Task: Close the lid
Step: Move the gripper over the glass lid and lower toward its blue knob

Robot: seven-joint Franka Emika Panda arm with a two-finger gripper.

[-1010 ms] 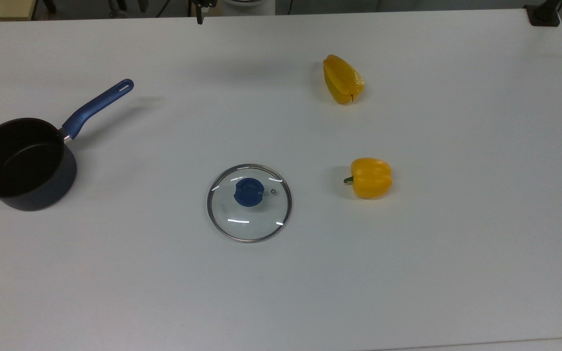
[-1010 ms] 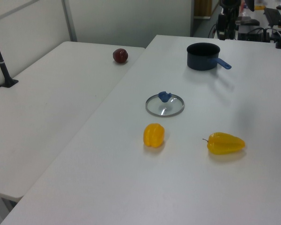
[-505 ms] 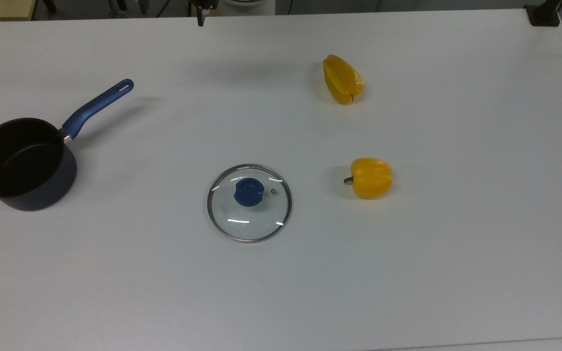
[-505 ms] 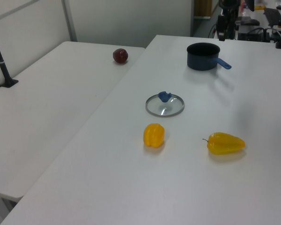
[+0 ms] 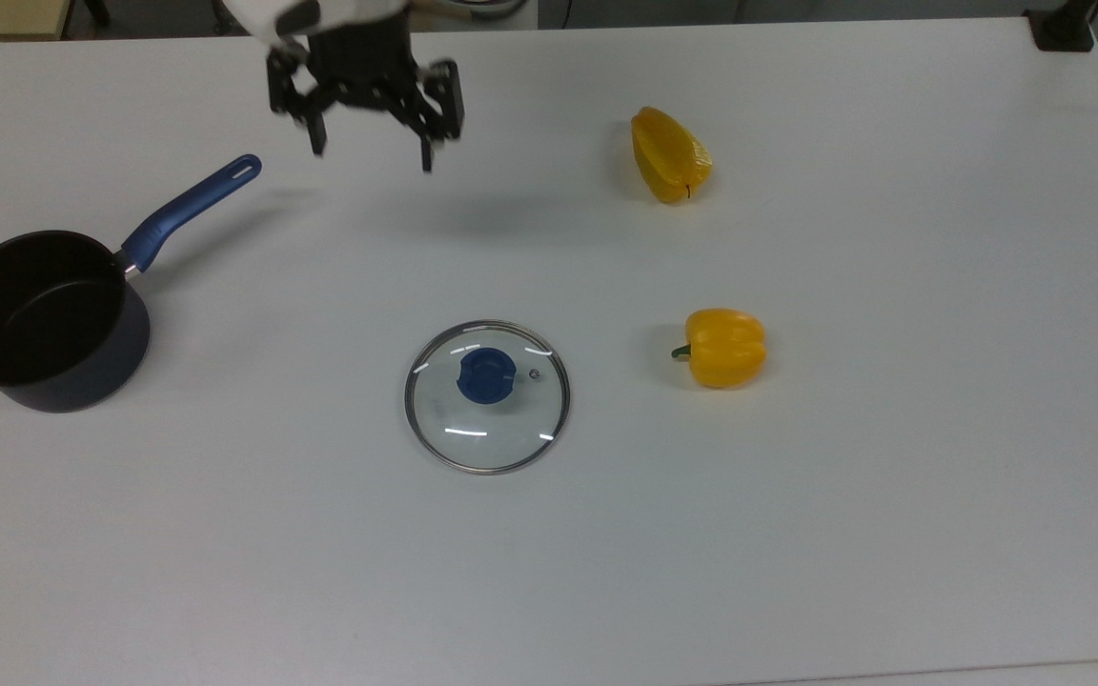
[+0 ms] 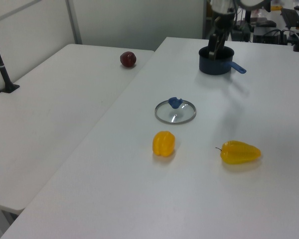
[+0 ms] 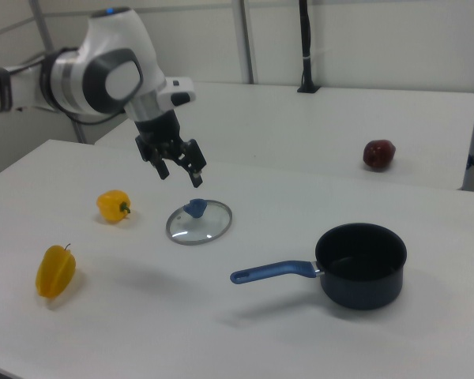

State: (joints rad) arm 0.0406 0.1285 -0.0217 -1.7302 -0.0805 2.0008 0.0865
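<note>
I take the lid (image 5: 487, 396) as my landmark: it lies flat on the white table (image 5: 892, 534), blue knob (image 5: 485, 374) up, its metal rim touching nothing. The gripper (image 5: 373, 157) hangs in the air, well apart from the lid and toward the table's far edge in the top view; its two fingers are spread wide with nothing between them. In the right view the gripper (image 7: 179, 176) hangs above and just to the right view's left of the lid (image 7: 199, 221).

The saucepan (image 5: 42, 320) stands open and upright, well off to the top view's left of the lid, close to the table's edge there, its blue handle (image 5: 192, 208) pointing up and away toward the gripper. Bare table lies between the lid and the saucepan.

On the top view's right of the lid sits a yellow bell pepper (image 5: 723, 347), near but apart from the rim. A second, longer yellow pepper (image 5: 669, 155) lies farther from the lid, toward the far edge. Nearer the front edge I see open tabletop.

In the left view a dark red fruit (image 6: 128, 59) rests on the adjoining table, well away from the lid (image 6: 175, 111).
</note>
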